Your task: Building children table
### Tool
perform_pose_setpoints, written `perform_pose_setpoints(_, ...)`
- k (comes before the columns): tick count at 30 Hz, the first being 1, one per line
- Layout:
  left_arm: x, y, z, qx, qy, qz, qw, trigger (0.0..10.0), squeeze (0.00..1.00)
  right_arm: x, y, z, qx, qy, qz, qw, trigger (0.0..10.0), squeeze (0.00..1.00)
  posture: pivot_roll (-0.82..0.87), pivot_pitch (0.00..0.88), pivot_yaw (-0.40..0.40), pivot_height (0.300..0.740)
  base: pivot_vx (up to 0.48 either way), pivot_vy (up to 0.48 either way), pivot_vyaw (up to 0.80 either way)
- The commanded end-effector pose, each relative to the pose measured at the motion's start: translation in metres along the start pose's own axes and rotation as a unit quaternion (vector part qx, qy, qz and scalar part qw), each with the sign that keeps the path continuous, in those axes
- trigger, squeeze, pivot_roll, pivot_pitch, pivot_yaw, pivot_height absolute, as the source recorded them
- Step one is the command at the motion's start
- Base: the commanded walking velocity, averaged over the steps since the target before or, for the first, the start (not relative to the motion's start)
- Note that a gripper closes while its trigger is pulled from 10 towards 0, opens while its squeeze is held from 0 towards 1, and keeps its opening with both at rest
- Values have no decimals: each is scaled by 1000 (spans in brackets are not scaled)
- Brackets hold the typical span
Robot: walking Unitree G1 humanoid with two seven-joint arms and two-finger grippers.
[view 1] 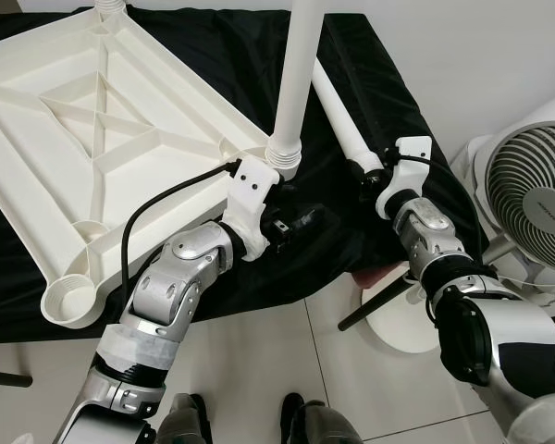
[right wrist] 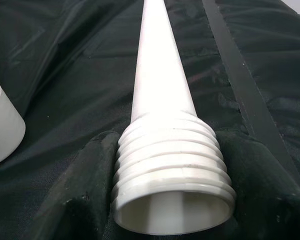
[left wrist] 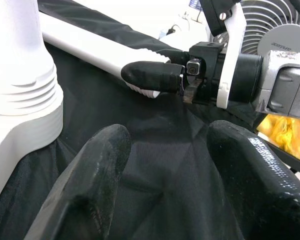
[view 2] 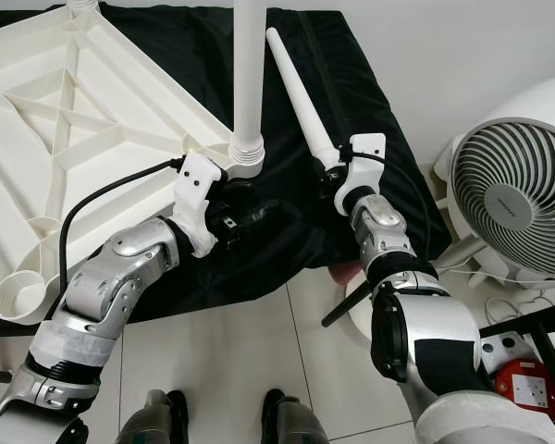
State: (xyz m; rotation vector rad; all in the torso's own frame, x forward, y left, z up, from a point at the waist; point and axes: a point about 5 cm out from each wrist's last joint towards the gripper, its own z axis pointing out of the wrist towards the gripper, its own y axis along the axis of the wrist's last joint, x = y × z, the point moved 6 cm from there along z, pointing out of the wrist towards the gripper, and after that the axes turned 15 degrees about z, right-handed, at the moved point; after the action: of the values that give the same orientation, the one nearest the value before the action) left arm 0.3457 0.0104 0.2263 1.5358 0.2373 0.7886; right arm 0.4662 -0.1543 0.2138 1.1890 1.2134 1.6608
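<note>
A: Tabletop [view 1: 102, 139], white, lies underside up on the black cloth [view 1: 213, 55] over the table. Head views: 1 leg stands upright [view 1: 296, 74] in the near corner socket; 1 empty socket [view 1: 69, 301] at the near-left corner. Loose leg [view 2: 301, 97] lies flat on the cloth, just right of the upright one.

B: Which way does the loose one run?

A: Long axis heads away from the robot, leaning left. Narrow foot end far, threaded end near, held by the right claw [view 2: 331, 168]. Left claw [view 2: 245, 215] hovers low by the upright leg's base, holding nothing.

B: Left wrist view?

A: Both black fingers [left wrist: 85, 185] spread apart over cloth, nothing between them. Beyond them the right claw's finger lies along the loose leg's thread.

B: Right wrist view?

A: Thread [right wrist: 172, 172] sits between the 2 pads, closed on it, hollow mouth facing the camera, taper running straight away.

B: Doing the step well?

A: My judgement: lift, swing the leg vertical with thread down, centre it squarely over an open socket before turning. The grip sits on the thread itself, so it likely needs shifting up the shaft, or the thread cannot seat. Left claw could steady the tabletop.
</note>
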Motion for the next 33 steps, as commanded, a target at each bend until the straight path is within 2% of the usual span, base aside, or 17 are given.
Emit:
perform_pose_setpoints(1, -5, 5, 0, -6, -11, 6, 1000, 10000, 0, -6, -8, -2, 18, -11, 8, 1000, 0, 0, 41, 252, -77, 740, 0, 0, 0)
perform_pose_setpoints(4, -3, 6, 0, -6, -8, 9, 1000, 10000, 0, -10, -20, -6, 39, -16, 16, 999, 0, 0, 39, 249, -78, 740, 0, 0, 0)
perform_pose_setpoints(8, -3, 5, 0, -7, -8, 10, 1000, 10000, 0, -12, -21, -8, 37, -19, 11, 999, 0, 0, 40, 245, -80, 740, 0, 0, 0)
perform_pose_setpoints(9, -3, 5, 0, -7, -7, 10, 1000, 10000, 0, -12, -21, -9, 29, -20, 13, 999, 10000, 0, 41, 243, -82, 740, 0, 0, 0)
perform_pose_setpoints(13, -2, 4, -1, -7, -5, 10, 1000, 10000, 0, -13, -22, -10, 22, -24, 20, 999, 10000, 0, 35, 241, -81, 740, 0, 0, 0)
perform_pose_setpoints(14, -2, 4, -1, -7, -5, 10, 1000, 10000, 0, -13, -34, -13, 40, -22, 22, 999, 10000, 0, 28, 241, -80, 740, 0, 0, 0)
perform_pose_setpoints(19, -3, 4, -1, -7, -6, 8, 1000, 10000, 0, -16, -48, -18, 65, -31, 12, 997, 10000, 0, 29, 245, -81, 740, 0, 0, 0)
perform_pose_setpoints(20, -3, 4, -1, -6, -5, 7, 1000, 10000, 0, -16, -48, -18, 63, -31, 14, 997, 10000, 1000, 29, 247, -82, 740, 0, 0, 0)
perform_pose_setpoints(23, -2, 3, -1, -5, -4, 6, 1000, 10000, 0, -16, -44, -17, 57, -34, 13, 998, 10000, 1000, 31, 252, -84, 740, 0, 0, 0)
perform_pose_setpoints(24, -2, 3, -1, -4, -3, 6, 1000, 10000, 0, -16, -43, -16, 55, -36, 10, 998, 10000, 82, 35, 254, -85, 740, 0, 0, 0)
perform_pose_setpoints(25, -2, 3, -1, -4, -3, 6, 1000, 10000, 0, -16, -43, -16, 55, -36, 10, 998, 10000, 82, 35, 254, -85, 740, 0, 0, 0)
perform_pose_setpoints(26, -2, 3, -2, -4, -3, 6, 1000, 10000, 0, -16, -41, -16, 50, -36, 7, 998, 10000, 0, 37, 252, -85, 740, 0, 0, 0)
perform_pose_setpoints(33, -2, 2, -3, -2, -1, 5, 1000, 10000, 0, -15, -39, -15, 49, -35, 2, 998, 10000, 0, 42, 253, -85, 740, 0, 0, 0)
